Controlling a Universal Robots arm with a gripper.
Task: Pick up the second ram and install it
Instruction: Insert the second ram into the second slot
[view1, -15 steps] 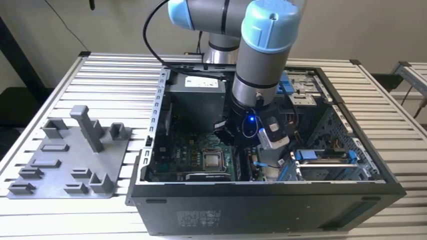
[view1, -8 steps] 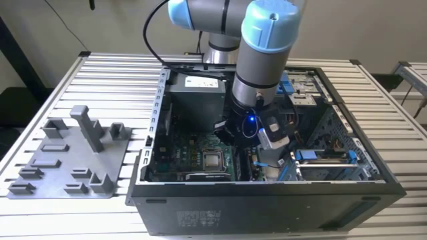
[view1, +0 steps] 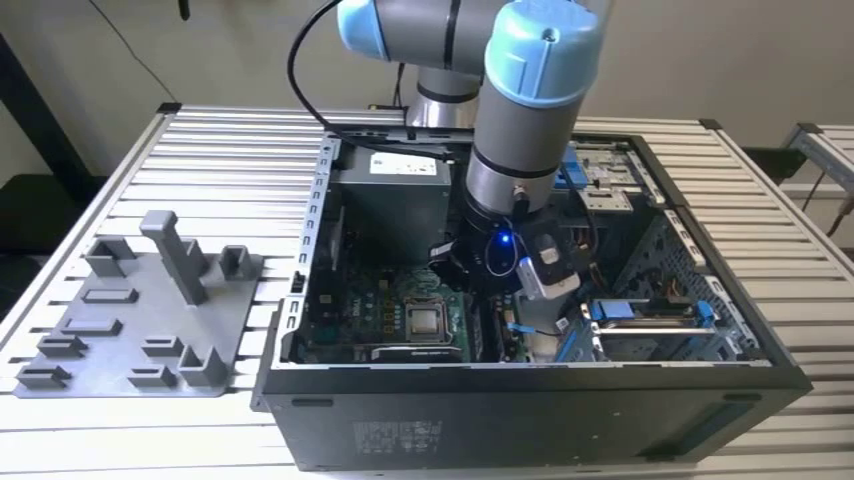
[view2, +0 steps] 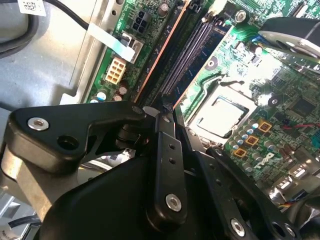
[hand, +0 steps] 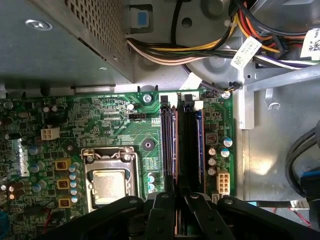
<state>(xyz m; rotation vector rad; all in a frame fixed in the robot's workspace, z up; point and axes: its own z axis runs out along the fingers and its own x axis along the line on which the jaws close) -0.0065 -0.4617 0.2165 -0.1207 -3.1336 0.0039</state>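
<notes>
The second ram (hand: 176, 150) stands on edge among the long black memory slots (hand: 189, 145) of the green motherboard (hand: 115, 125), its near end running in between the gripper's fingers; in the second wrist view its copper-edged stick (view2: 159, 60) runs from the fingertips toward the board's far end. The gripper (hand: 176, 200) seems closed on that near end, though the contact itself is hidden behind the black finger links (view2: 167, 165). The arm (view1: 527, 120) reaches steeply down into the open computer case (view1: 534, 420) (wrist low over the board), beside the processor socket (hand: 107, 182). A grey fixture plate (view1: 140, 310) sits on the slatted table (view1: 200, 140), at the exterior view's left of the case.
</notes>
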